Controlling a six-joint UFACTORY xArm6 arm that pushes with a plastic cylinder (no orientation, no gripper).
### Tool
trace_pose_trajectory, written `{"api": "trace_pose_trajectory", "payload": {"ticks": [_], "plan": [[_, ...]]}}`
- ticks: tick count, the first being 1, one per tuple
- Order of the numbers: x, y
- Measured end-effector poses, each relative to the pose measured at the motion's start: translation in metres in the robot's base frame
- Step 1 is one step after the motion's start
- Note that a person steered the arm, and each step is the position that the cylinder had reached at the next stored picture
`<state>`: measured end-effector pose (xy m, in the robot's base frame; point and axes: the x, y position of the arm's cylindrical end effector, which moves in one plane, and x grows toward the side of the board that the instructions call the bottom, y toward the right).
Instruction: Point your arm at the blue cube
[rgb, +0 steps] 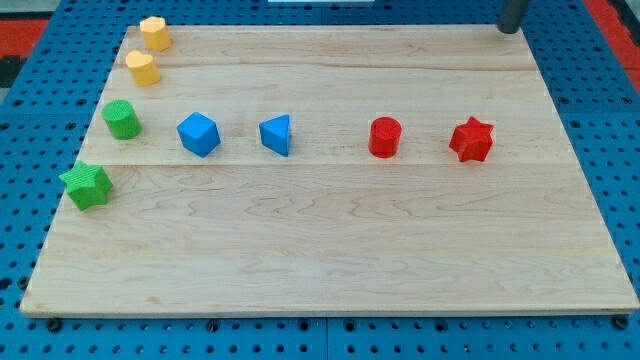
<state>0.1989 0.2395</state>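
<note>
The blue cube (198, 133) sits on the wooden board (330, 250), left of centre. A blue triangular block (276, 134) lies just to its right. My tip (510, 28) shows at the view's top right corner, at the board's far edge, far from the blue cube and well above and right of the red star (471, 139).
A red cylinder (384, 136) lies right of centre. Along the left edge stand a yellow block (154, 32), a second yellow block (142, 68), a green cylinder (122, 119) and a green star (87, 185). A blue pegboard (40, 120) surrounds the board.
</note>
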Motion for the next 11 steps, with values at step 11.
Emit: {"api": "trace_pose_trajectory", "payload": {"ticks": [11], "plan": [[0.156, -0.415]]}}
